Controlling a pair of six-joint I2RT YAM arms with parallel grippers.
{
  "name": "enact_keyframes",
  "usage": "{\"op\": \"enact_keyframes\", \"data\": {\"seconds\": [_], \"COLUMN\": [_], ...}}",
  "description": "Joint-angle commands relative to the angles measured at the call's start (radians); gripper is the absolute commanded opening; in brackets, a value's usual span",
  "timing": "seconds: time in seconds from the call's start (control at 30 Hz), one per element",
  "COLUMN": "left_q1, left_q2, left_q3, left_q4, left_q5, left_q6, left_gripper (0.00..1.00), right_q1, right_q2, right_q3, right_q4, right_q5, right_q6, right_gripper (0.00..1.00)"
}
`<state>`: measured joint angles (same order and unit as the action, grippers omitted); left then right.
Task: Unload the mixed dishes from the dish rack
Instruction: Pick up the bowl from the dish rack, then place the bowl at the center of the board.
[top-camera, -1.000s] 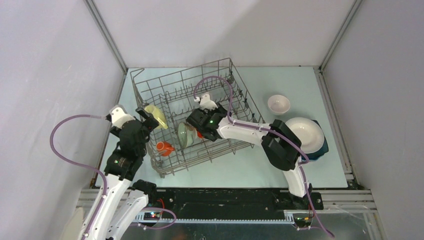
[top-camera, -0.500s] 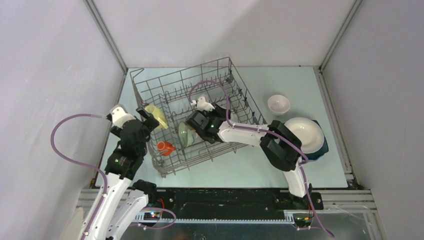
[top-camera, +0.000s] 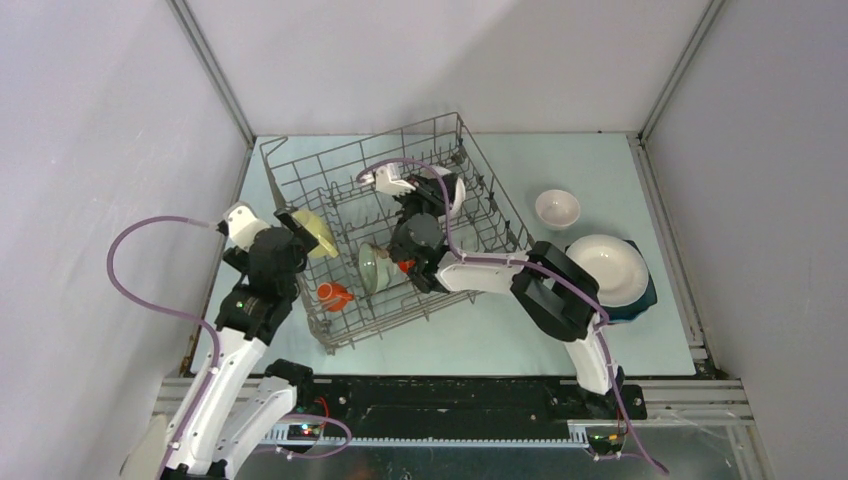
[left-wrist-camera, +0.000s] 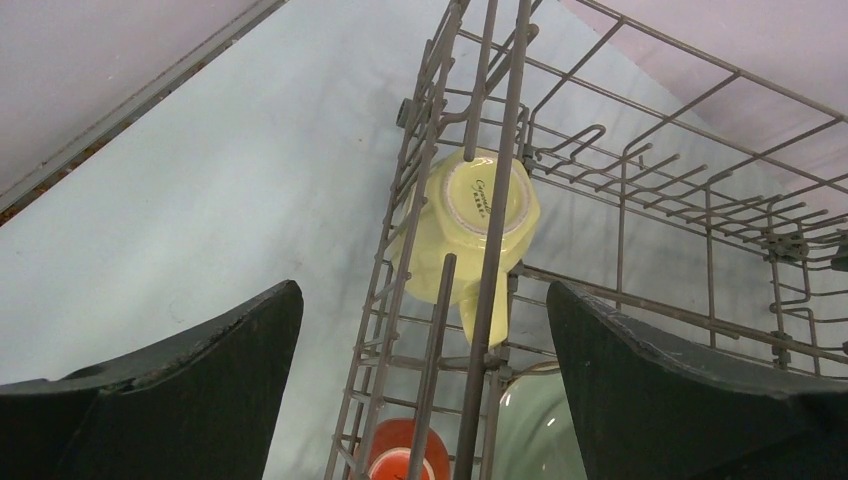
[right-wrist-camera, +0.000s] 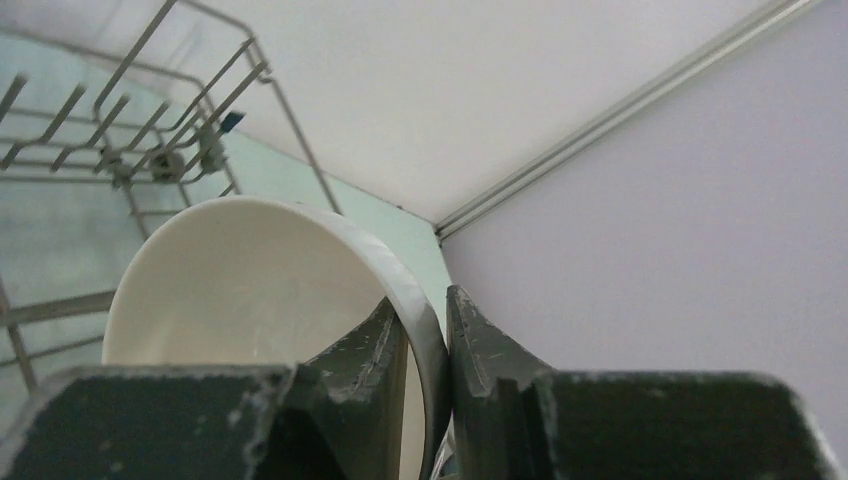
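Note:
The grey wire dish rack sits tilted at the table's back left. My right gripper is raised over its middle and shut on the rim of a white bowl. The right wrist view shows its fingers pinching the bowl's rim. My left gripper is open at the rack's left wall, astride the wires. The pale yellow cup lies just ahead of it inside. A pale green bowl and an orange mug are in the rack's near part.
A small white bowl stands on the table right of the rack. A white plate lies on a dark blue plate at the right. Side walls close in the table on both sides.
My right gripper has risen and turned upward in the rack, bringing the white bowl up with it. My left arm has shifted slightly.

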<state>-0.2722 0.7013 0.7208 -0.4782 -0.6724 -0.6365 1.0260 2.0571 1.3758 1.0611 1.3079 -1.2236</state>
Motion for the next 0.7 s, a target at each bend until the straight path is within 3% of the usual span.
{"op": "enact_keyframes", "data": {"seconds": [0.0, 0.43, 0.67], "left_q1": [0.004, 0.004, 0.004], "left_q2": [0.033, -0.005, -0.028], "left_q3": [0.035, 0.017, 0.007], "left_q4": [-0.043, -0.031, -0.015], "left_q5": [-0.024, -0.030, -0.012], "left_q6": [-0.016, -0.017, -0.007], "left_gripper": [1.00, 1.00, 1.00], "right_q1": [0.002, -0.045, -0.071], "right_q2": [0.061, -0.159, -0.223], "right_q3": [0.068, 0.014, -0.012], "right_q4": [0.528, 0.530, 0.531], "right_q5": [0.042, 0.100, 0.172], "right_q6": [-0.425, -0.234, -0.212], "right_gripper": [0.00, 0.00, 0.00]}}
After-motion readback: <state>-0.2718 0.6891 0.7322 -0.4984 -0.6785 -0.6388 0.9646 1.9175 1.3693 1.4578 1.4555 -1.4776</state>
